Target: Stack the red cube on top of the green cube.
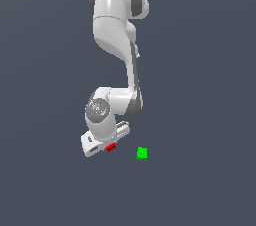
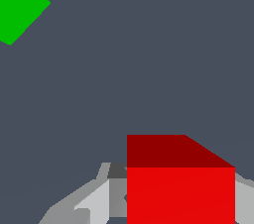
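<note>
The red cube sits between the fingers of my white gripper. In the wrist view the red cube fills the space between the two fingers, which press against its sides, so the gripper is shut on it. The green cube lies on the grey floor a short way off, towards the exterior view's right of the gripper. It also shows at the edge of the wrist view, apart from the red cube. I cannot tell whether the red cube is off the floor.
The arm's white links reach over the plain dark grey floor above the gripper. No other objects are in view.
</note>
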Available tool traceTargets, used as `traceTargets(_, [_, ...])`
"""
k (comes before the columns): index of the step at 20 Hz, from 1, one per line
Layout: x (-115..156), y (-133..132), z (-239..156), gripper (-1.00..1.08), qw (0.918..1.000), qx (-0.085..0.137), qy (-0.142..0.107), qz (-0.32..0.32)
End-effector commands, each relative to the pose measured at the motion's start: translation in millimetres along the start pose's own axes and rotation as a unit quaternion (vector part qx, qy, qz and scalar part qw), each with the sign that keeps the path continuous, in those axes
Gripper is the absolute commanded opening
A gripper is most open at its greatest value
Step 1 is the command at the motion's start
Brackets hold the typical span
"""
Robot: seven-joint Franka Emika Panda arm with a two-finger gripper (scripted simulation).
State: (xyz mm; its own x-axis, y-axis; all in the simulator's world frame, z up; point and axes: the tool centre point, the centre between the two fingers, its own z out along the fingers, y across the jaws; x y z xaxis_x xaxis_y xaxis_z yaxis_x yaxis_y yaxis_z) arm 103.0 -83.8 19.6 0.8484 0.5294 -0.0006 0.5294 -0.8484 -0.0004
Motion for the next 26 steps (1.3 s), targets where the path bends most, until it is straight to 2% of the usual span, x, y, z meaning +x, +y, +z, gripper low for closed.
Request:
traceTargets(1, [0, 0, 0, -1.00, 1.0000, 0.000, 0.000, 0.000])
traceTargets(9, [0, -1, -11, -1.00, 1.0000, 0.000, 0.000, 0.000])
traceTargets(20, [-1, -1, -81, -1.00, 1.0000, 0.000, 0.000, 0.000])
traceTargets(26, [0, -1, -100, -1.00, 1.0000, 0.000, 0.000, 0.000])
